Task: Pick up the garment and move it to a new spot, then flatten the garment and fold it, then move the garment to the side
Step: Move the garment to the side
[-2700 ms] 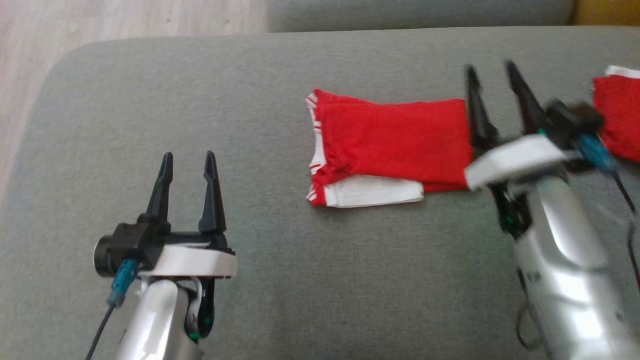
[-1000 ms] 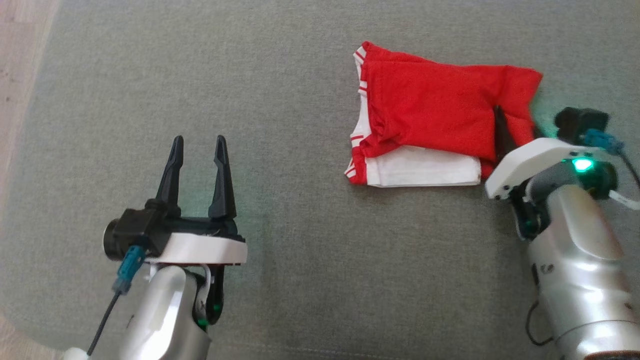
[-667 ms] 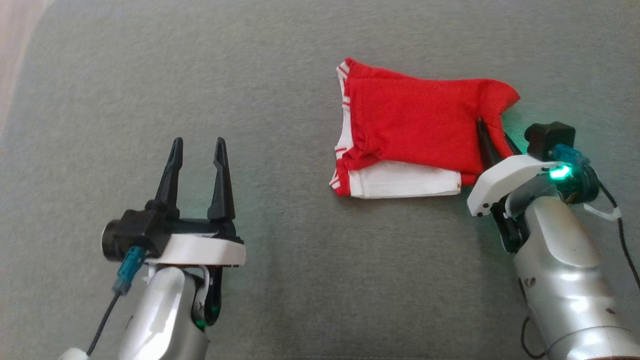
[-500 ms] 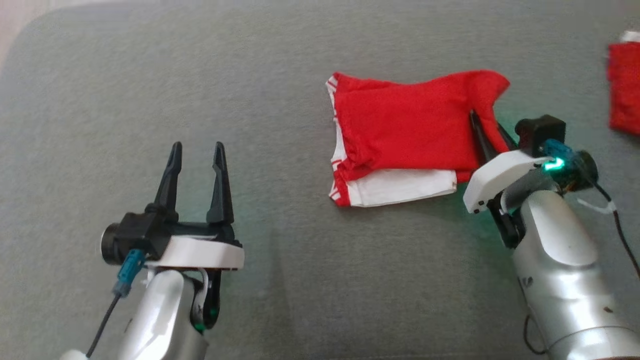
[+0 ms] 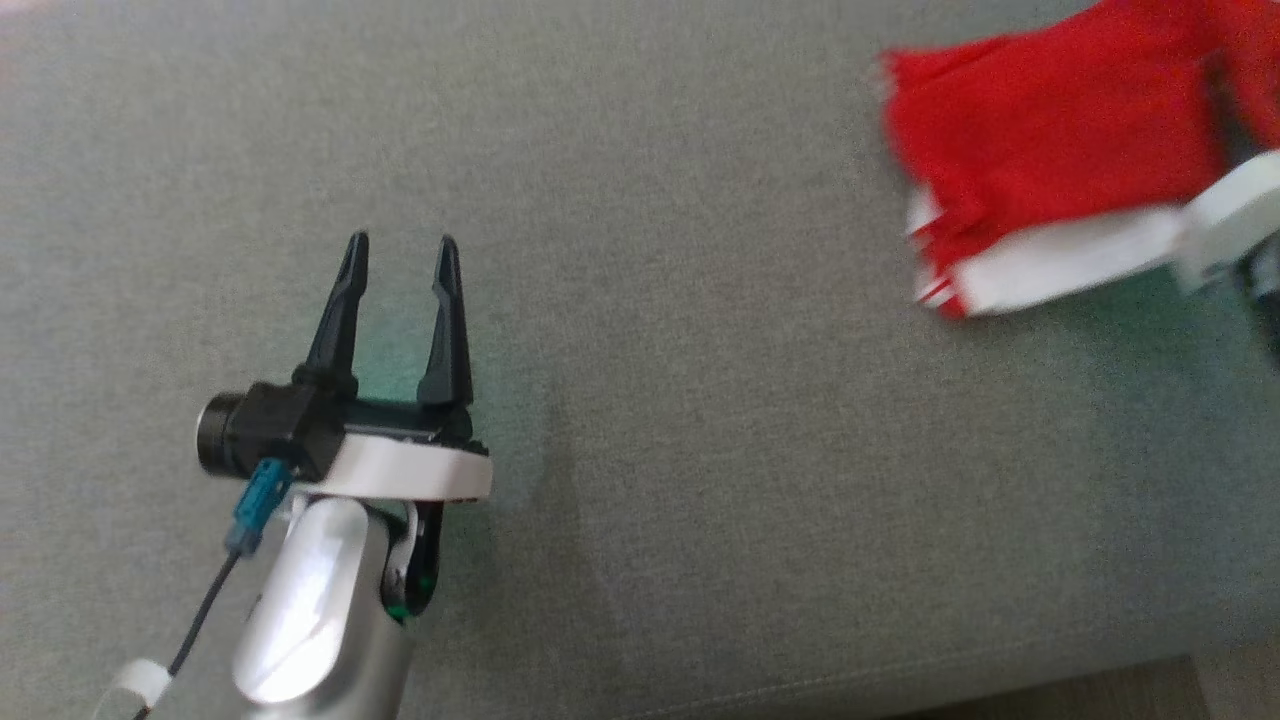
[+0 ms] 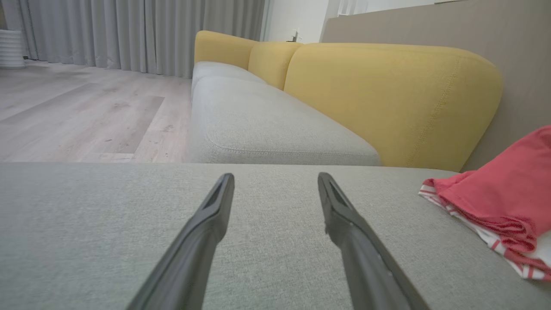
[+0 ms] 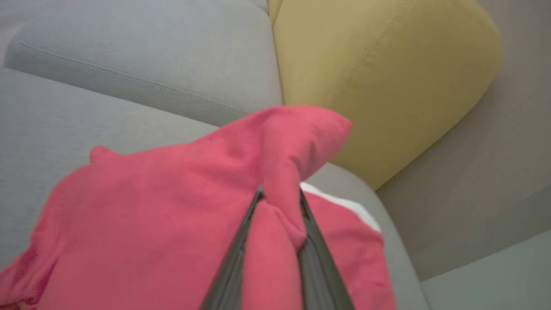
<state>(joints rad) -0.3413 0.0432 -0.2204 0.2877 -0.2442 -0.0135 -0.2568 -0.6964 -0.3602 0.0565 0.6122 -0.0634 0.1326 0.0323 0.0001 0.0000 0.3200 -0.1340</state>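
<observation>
The garment [image 5: 1050, 150] is red with white striped trim and lies folded on the grey cushion at the upper right of the head view, blurred. My right gripper [image 7: 280, 191] is shut on a raised red fold of the garment [image 7: 150, 206], which is pinched between both fingers. In the head view its white wrist plate [image 5: 1230, 210] sits at the garment's right edge. My left gripper [image 5: 402, 245] stands open and holds nothing, well to the left of the garment. Its wrist view has the left gripper [image 6: 275, 178] over bare cushion, with the garment [image 6: 508, 189] at the right edge.
A grey seat cushion [image 5: 640, 450] carries everything; its front edge and the floor [image 5: 1150, 690] show at the lower right. Yellow backrests [image 6: 387, 94] rise behind. Another red cloth with a white edge [image 7: 344, 206] lies just beyond my right fingers. Wood floor [image 6: 86, 107] lies to the left.
My right gripper has shut on the garment's right edge and raised a fold. It has moved the garment, which now sits at the upper right. The left gripper stays open.
</observation>
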